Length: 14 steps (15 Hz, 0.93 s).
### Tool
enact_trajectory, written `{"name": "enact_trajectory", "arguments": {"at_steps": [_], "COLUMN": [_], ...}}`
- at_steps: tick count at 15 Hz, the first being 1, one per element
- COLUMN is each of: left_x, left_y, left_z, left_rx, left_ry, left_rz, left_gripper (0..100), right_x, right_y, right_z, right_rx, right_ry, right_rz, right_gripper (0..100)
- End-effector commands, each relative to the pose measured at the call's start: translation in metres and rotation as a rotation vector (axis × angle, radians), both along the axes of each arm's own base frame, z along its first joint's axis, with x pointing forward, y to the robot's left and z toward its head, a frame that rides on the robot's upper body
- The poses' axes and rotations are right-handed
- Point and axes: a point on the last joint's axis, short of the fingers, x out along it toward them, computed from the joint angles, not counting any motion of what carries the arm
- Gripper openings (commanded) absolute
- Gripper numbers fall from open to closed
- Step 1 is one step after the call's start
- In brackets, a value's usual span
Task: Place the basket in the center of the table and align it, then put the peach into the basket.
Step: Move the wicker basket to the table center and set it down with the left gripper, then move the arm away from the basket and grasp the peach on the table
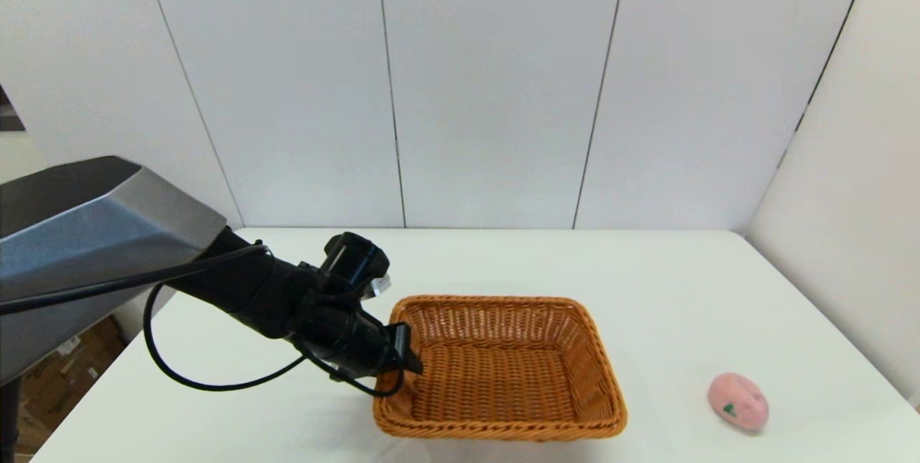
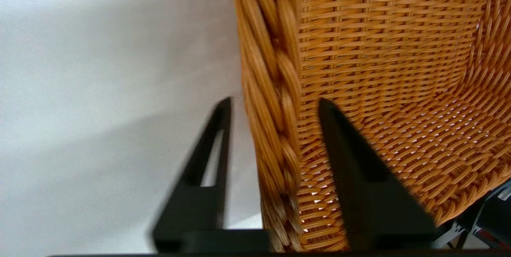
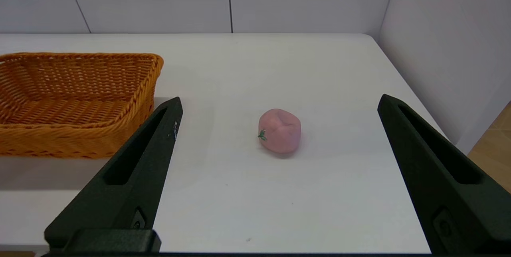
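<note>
The basket [image 1: 503, 369] sits on the white table [image 1: 647, 283] near the front edge, about midway between left and right, with its long axis running left to right and its sides roughly square with the table's edges; its open top faces up and nothing lies inside it, only the bare woven floor. The left gripper [image 1: 406, 351] reaches in from the left and straddles the basket's left braided rim: in the left wrist view one finger [image 2: 207, 161] stands outside the wall over the table and the other finger [image 2: 351, 169] stands inside the basket, with the rim between them. The fingers are partly closed around that rim but a sliver of gap shows on the outer side, so whether they press the wicker cannot be told for sure. The peach [image 1: 738, 401] lies on the table well to the right of the basket, near the front right corner, apart from everything; it rests on its side with its long axis slanting from far left to near right and its small green leaf mark turned toward the front. The right gripper [image 3: 279, 101] hangs low over the near edge of the table with its fingers spread wide and holding nothing, the peach lying farther out between them.
</note>
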Motion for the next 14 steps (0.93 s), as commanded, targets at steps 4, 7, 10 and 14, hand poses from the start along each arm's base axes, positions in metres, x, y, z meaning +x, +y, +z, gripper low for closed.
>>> {"name": "enact_trajectory", "arguments": {"at_steps": [4,7,10,14], "left_x": [-0.006,-0.022,-0.051,-0.102], "left_y": [0.008,0.021,0.036,0.063], "left_z": [0.042,0.091,0.144,0.208], "left_rx": [-0.052,-0.1,-0.118,-0.137], "left_ry": [-0.103,-0.217,-0.377,-0.637], "left_rz": [0.023,0.032,0.074,0.165], "left_gripper": [100,100,100,100], "right_x": [0.0,0.0,0.0,0.0], "right_y": [0.0,0.0,0.0,0.0], "right_z": [0.0,0.0,0.0,0.0], "right_rx": [0.0,0.0,0.0,0.0], "right_ry": [0.001,0.001,0.002,0.002], "right_rz": [0.0,0.0,0.0,0.0], "right_gripper": [100,100,100,100]}}
